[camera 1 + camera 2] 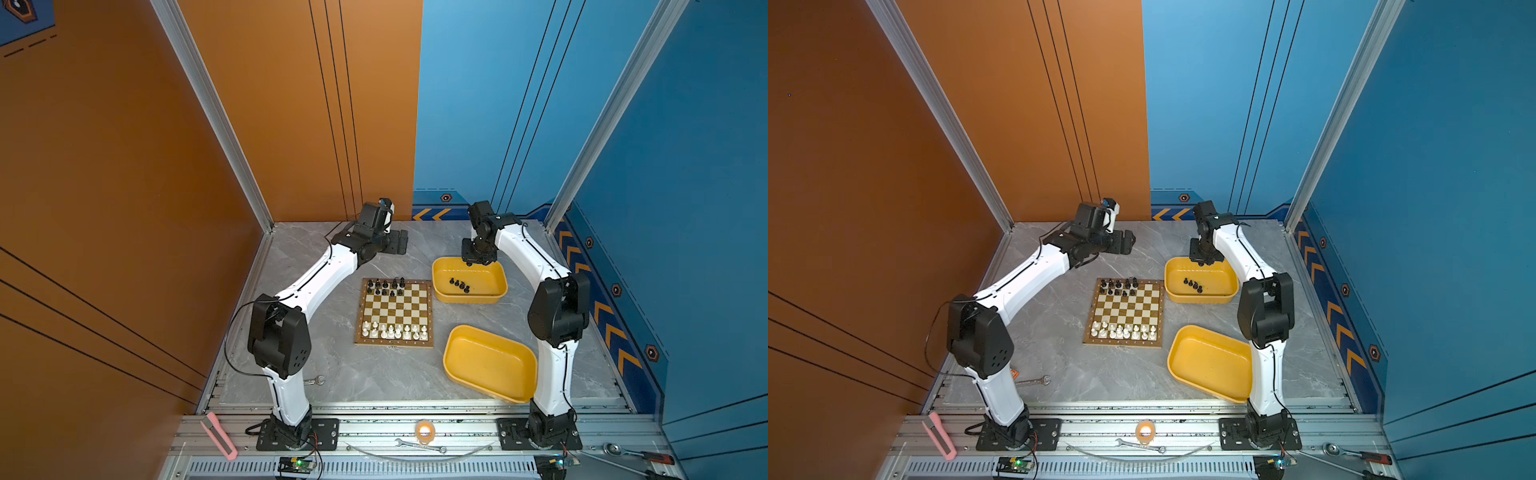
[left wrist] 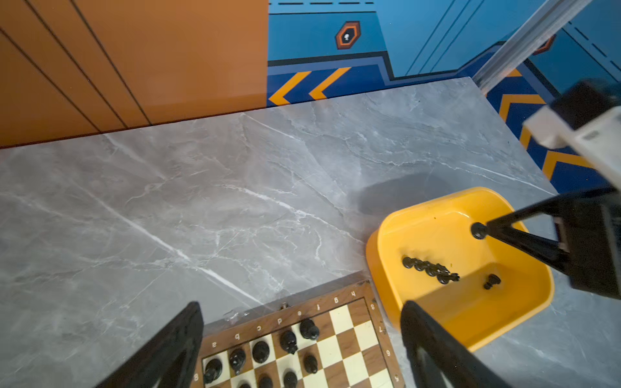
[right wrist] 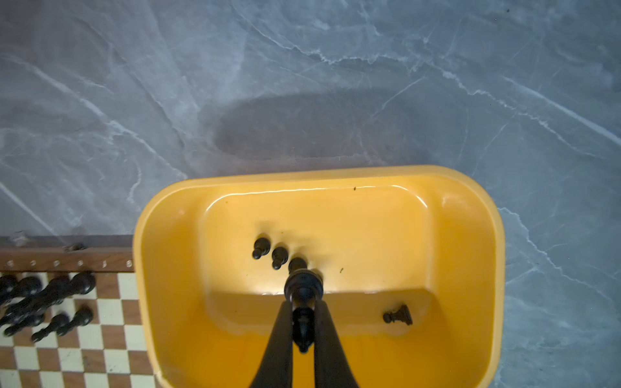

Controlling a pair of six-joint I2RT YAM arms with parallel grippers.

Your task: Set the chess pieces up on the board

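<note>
The board (image 1: pixel 395 311) lies mid-table. Several black chess pieces (image 1: pixel 384 286) stand on its far rows and cream-white ones (image 1: pixel 395 331) fill its near rows. My right gripper (image 3: pixel 303 302) is shut on a black piece (image 3: pixel 303 289) and holds it just above the far yellow tray (image 1: pixel 469 298). Several more black pieces (image 3: pixel 265 247) stand in that tray, and one (image 3: pixel 398 315) lies on its side. My left gripper (image 2: pixel 302 305) is open and empty. It hovers over the table behind the middle of the board's far edge.
A second yellow tray (image 1: pixel 490 361), empty, sits right of the board's near corner. A wrench (image 1: pixel 314 380) lies by the left arm's base. A pink cutter (image 1: pixel 218 434), another wrench (image 1: pixel 419 444) and a ratchet (image 1: pixel 640 455) rest on the front rail.
</note>
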